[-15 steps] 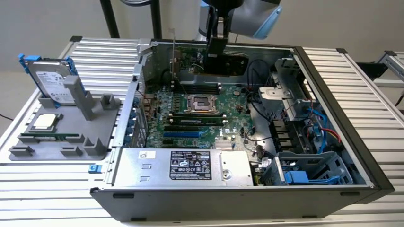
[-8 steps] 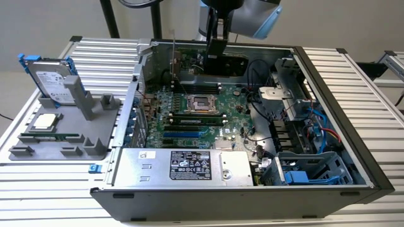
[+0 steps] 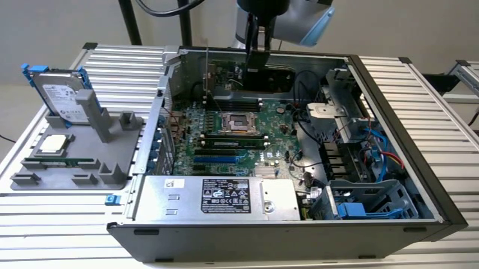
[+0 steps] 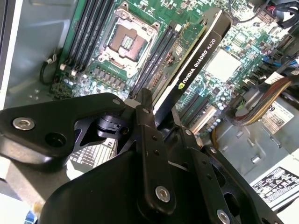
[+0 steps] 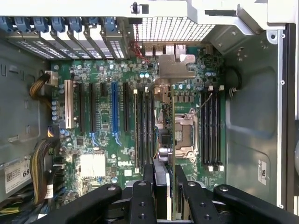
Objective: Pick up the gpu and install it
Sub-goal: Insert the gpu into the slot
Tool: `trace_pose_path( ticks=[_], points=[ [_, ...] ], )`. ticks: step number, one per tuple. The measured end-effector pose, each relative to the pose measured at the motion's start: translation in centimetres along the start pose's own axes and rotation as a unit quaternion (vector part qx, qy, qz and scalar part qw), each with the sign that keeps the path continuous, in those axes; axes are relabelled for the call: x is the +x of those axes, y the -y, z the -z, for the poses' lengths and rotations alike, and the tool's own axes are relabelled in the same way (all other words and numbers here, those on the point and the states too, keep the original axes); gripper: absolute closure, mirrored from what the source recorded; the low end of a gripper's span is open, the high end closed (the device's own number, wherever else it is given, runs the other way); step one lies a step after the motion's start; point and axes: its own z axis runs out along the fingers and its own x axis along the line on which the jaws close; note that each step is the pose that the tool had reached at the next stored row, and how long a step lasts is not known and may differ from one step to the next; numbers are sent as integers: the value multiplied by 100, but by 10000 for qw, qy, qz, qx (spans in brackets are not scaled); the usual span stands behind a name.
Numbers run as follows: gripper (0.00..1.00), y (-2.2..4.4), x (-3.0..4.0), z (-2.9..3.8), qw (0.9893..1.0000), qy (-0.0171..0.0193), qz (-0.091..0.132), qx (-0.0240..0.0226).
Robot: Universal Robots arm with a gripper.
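Observation:
My gripper (image 3: 257,59) is shut on the gpu (image 3: 262,78), a green card with a black cooler and a silver end bracket. It holds the card on edge above the far part of the open computer case (image 3: 419,185). In the second wrist view the gpu (image 4: 196,70) runs out from between the fingers (image 4: 145,122), hanging over the motherboard (image 4: 224,65) beside the processor socket (image 4: 125,42). In the first wrist view the gpu (image 5: 169,126) appears edge-on, its bracket (image 5: 176,70) toward the case's rear wall. The gripper (image 5: 166,189) clamps it around the middle. A blue expansion slot (image 5: 114,107) lies apart from the card.
Inside the case sit the power supply (image 3: 217,196), a drive cage (image 3: 374,202) and loose cables (image 3: 314,112). At the exterior view's left, a grey fixture (image 3: 112,168) holds a hard drive in a blue frame (image 3: 64,92), a processor chip (image 3: 55,144) and a memory stick (image 3: 71,162).

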Motion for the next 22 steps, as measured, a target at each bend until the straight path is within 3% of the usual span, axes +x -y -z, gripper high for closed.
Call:
trace_pose_path(
  ticks=[9,16,22],
  points=[
    [100,-5,7,-43,9995,9,-314,17],
    [100,-30,11,-98,9994,8,-334,18],
    [100,-30,11,-108,9994,9,-334,18]
  ],
)
